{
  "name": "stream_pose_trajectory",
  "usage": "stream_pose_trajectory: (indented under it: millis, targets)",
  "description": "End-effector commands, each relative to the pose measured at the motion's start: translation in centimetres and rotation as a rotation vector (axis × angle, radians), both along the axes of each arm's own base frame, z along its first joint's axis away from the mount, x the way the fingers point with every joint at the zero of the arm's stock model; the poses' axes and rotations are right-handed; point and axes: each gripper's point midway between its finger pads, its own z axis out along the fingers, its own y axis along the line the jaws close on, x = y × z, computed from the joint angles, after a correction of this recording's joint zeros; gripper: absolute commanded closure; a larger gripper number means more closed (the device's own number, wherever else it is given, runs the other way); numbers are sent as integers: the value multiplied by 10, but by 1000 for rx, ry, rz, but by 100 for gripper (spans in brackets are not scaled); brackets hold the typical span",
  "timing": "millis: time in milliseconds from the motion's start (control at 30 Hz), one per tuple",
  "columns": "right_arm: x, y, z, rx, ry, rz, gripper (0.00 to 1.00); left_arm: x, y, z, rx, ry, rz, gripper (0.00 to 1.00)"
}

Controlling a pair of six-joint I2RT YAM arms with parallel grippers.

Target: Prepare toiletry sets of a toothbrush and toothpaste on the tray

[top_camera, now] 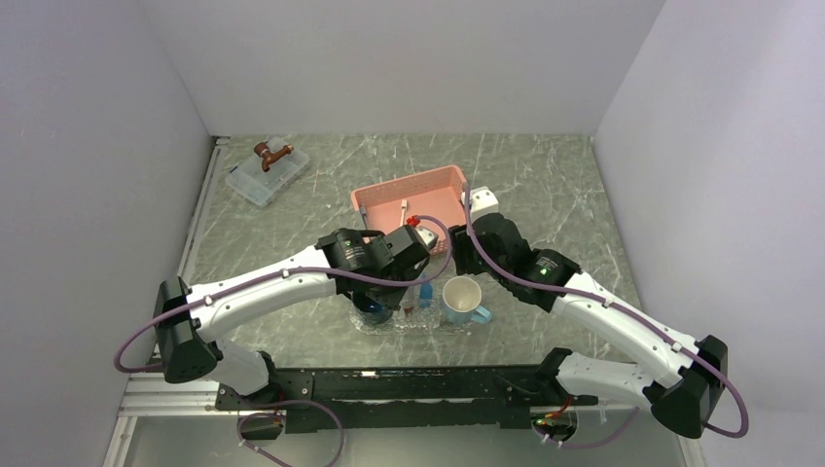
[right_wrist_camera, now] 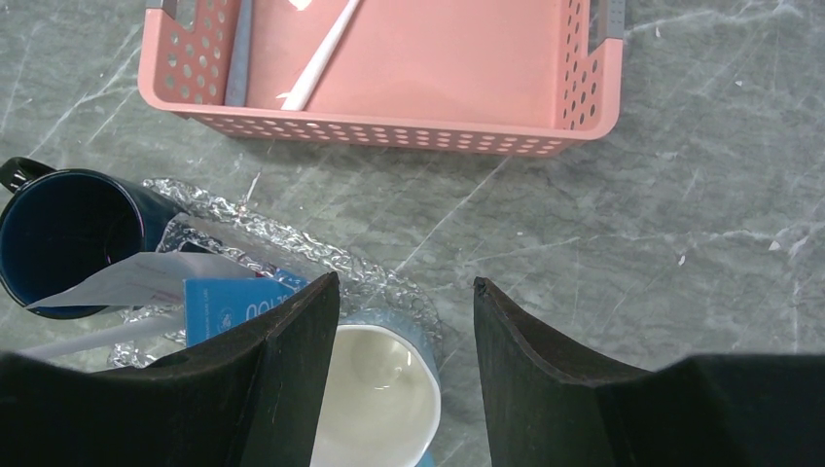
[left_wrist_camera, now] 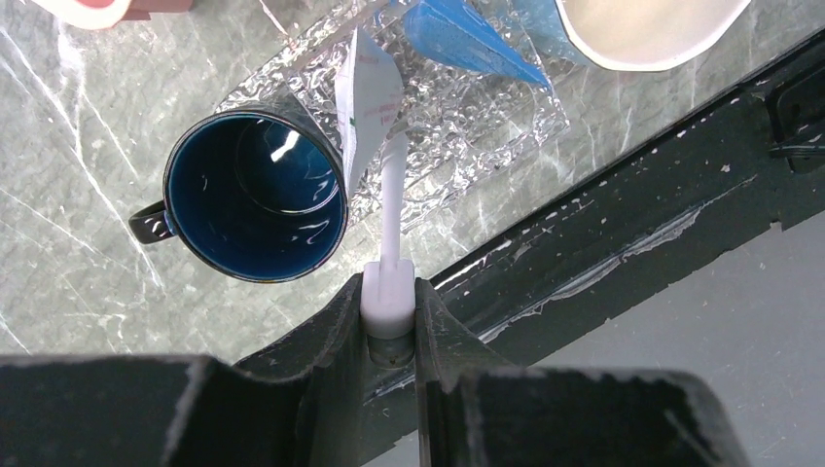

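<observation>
Two arms lean in over the table (top_camera: 545, 185).

Top view: left gripper (top_camera: 381, 297) is held well above the tray (top_camera: 433, 327), just left of a pale mug (top_camera: 465, 300). Pink basket (top_camera: 413, 199) stands just beyond, on the far side.

Left wrist view: jaws are clenched on the head end of one toothbrush (left_wrist_camera: 391, 209). Its shaft points out over the tray's near edge, with a white toothpaste tube by the handle's free end, close beside the dark mug (left_wrist_camera: 255, 195). Two toothpastes (left_wrist_camera: 467, 39), one white and one blue, lie on the tray. Judgement: brush is light, stiff and smooth; held by the head it may swivel.

Right wrist view: right gripper (right_wrist_camera: 404, 284) is released, nothing between the fingers, hanging above the pale mug. Second toothbrush (right_wrist_camera: 321, 49) lies flat in the basket's left part. Judgement: thin and low, so pinch across mid-shaft. Toothpaste looks soft and slick; take it across the flat body.
</observation>
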Motion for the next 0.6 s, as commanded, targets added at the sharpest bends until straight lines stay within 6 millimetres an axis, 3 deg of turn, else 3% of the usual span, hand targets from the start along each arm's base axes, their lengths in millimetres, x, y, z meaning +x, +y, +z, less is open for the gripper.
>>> stream_pose_trajectory:
  millis: [0, 367, 567]
  targets:
    - [1, 1, 9, 44, -22, -11, 45, 6, -2, 13, -61, -53, 36, 100]
    - [0, 1, 7, 44, -18, -10, 45, 4, -4, 8, -65, -40, 39, 100]
    - [0, 1, 4, 40, -13, -11, 45, 4, -3, 10, -67, -51, 39, 86]
